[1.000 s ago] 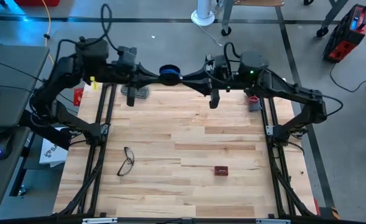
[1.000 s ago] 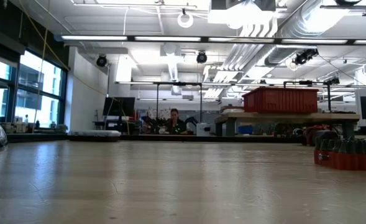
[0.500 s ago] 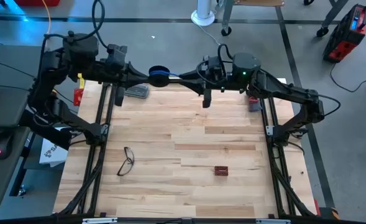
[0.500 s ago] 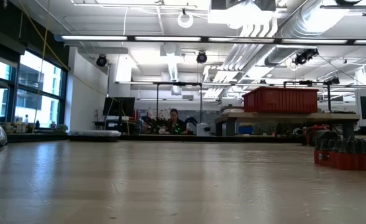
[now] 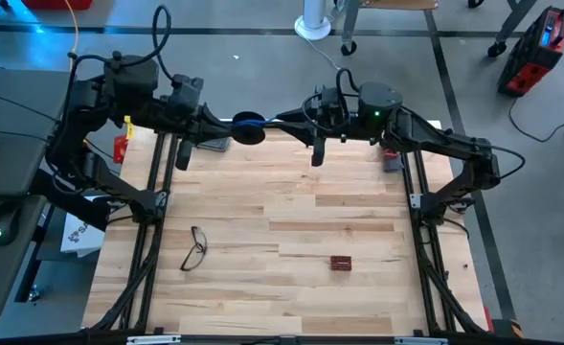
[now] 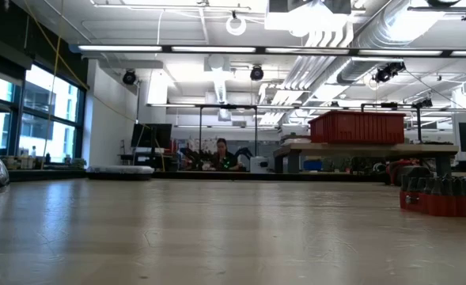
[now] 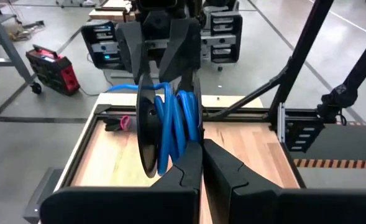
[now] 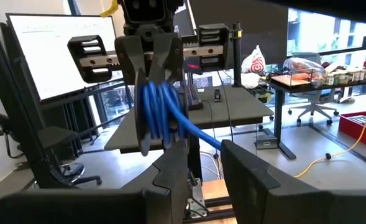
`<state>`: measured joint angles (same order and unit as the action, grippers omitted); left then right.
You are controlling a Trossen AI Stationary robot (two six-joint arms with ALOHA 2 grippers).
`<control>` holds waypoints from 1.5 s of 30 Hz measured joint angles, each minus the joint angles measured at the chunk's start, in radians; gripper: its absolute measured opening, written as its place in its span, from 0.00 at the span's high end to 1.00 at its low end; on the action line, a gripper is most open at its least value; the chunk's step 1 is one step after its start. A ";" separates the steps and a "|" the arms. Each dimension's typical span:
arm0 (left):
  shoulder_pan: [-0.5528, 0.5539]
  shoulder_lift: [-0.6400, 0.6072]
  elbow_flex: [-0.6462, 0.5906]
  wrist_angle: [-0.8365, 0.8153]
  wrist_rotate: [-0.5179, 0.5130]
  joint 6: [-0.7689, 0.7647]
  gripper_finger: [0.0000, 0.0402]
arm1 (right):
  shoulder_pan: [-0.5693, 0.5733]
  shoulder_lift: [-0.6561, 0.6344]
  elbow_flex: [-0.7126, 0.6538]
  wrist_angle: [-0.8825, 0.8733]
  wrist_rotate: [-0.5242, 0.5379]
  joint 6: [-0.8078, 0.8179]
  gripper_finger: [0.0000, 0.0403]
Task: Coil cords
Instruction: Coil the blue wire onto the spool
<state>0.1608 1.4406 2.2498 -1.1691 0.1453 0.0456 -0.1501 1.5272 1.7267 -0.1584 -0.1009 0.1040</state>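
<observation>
Surface: a light wooden slat table [image 5: 291, 220] framed by dark rails, standing on a grey concrete floor. In the low view your tabletop runs level into an open workshop with ceiling ducts, strip lights, tall windows at one side, a red bin [image 6: 357, 127] on a far bench, and a seated person [image 6: 221, 155] well beyond.

Items nearest you on the table: a pair of eyeglasses [image 5: 195, 247] toward the left side and a small dark red block [image 5: 340, 263] toward the right, well apart from each other and from both arms.

Arms: both reach in over the far edge of the table and meet there, nose to nose, held up off the wood.

Left gripper [image 5: 226, 126]: fingers pressed fully together on the cords [image 5: 248, 126], as your left wrist view shows, with the tips meeting at the coil's edge.

Right gripper [image 5: 270, 123]: fingers partly apart, beside the coil; in your right wrist view one finger [image 8: 170, 168] lies by the blue tail. Whether it truly grips, you cannot tell.

Cords: blue cable wound on a dark flat disc, hanging in the air between the two grippers over the table's far edge, nearer the left side. The coil stands on edge, its flat faces turned toward the table's near and far sides. A loose blue tail [image 8: 198, 132] runs out toward the right gripper.
</observation>
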 joint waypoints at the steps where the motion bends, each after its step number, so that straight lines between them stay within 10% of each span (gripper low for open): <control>1: 0.000 0.000 0.000 -0.005 0.000 0.000 1.00 | 0.000 0.000 0.000 0.000 0.000 0.000 0.77; 38: -0.004 0.023 -0.001 -0.106 -0.048 0.012 1.00 | 0.000 0.000 0.000 -0.122 -0.134 -0.059 0.77; 45: -0.004 0.023 -0.001 -0.107 -0.064 0.013 1.00 | 0.000 0.000 0.000 -0.120 -0.134 -0.053 0.94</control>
<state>0.1566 1.4631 2.2486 -1.2760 0.0811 0.0586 -0.1497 1.5272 1.7267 -0.2787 -0.2348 0.0511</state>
